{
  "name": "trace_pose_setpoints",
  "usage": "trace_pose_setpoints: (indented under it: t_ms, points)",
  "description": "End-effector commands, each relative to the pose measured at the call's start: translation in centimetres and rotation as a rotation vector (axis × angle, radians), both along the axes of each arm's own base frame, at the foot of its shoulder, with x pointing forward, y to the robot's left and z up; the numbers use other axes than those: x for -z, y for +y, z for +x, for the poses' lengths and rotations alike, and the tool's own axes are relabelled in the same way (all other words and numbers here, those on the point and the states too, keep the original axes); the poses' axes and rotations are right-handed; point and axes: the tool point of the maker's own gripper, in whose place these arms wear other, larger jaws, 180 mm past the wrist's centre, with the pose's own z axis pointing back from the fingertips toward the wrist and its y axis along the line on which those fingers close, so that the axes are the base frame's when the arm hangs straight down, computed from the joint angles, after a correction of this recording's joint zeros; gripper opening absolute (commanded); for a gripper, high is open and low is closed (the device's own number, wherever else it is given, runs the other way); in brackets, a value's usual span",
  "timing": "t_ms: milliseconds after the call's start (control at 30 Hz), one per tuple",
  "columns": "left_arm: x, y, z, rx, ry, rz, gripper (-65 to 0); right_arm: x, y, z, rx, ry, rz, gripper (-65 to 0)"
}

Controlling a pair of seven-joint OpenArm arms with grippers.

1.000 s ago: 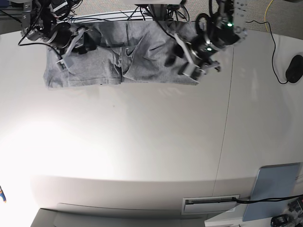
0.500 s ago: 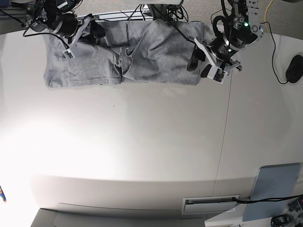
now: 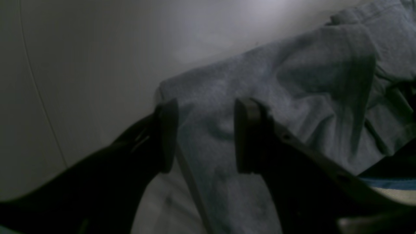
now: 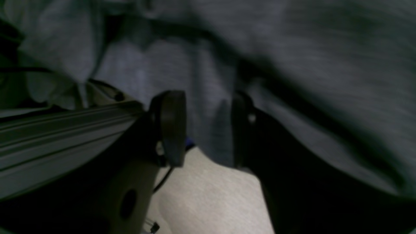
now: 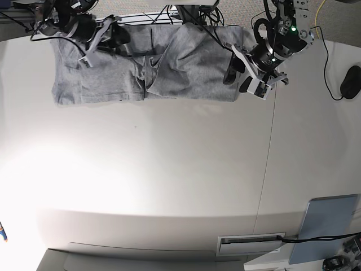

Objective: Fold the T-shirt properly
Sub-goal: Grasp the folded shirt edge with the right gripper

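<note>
- The large heather-grey cotton T-shirt [image 5: 144,70] is laid along the far edge of the white table [image 5: 169,180], partly folded; its long axis runs side to side in the base view, and its upper part is draped over the table's back edge.
- The left gripper [image 5: 247,72] is held at the shirt's end on the base view's right. In the left wrist view its jaws are spread, one finger [image 3: 167,133] at the hem edge, the other over the cloth [image 3: 292,91]; nothing is pinched.
- The right gripper [image 5: 102,40] is held over the opposite end. Its jaws are likewise parted, with a fold of cloth [image 4: 208,97] hanging between them, not clamped.
- Each end is judged nearest its own arm, so a lengthwise fold would likely be started from both ends.
- No containers are seen.
</note>
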Motion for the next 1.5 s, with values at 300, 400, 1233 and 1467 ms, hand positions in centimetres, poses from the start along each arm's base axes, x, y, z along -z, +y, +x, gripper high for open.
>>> trace_pose_setpoints:
  t_ms: [300, 400, 1233, 1467]
  points:
    - [-0.5, 0.5, 0.4, -0.011, -0.026, 0.017, -38.0, -0.1, -0.2, -0.1, -0.014, -0.01, -0.025, -41.8]
    - [-0.5, 0.5, 0.4, -0.011, -0.026, 0.017, -38.0, 0.0, -0.2, -0.1, -0.015, -0.01, -0.025, -41.8]
    - [-0.5, 0.5, 0.4, -0.011, -0.025, 0.018, -38.0, 1.5, 4.3, -1.5, -0.138, -0.015, -0.031, -41.8]
    - [-0.5, 0.5, 0.4, -0.011, -0.026, 0.018, -38.0, 1.8, 1.7, -0.6, -0.057, -0.008, -0.103, -41.8]
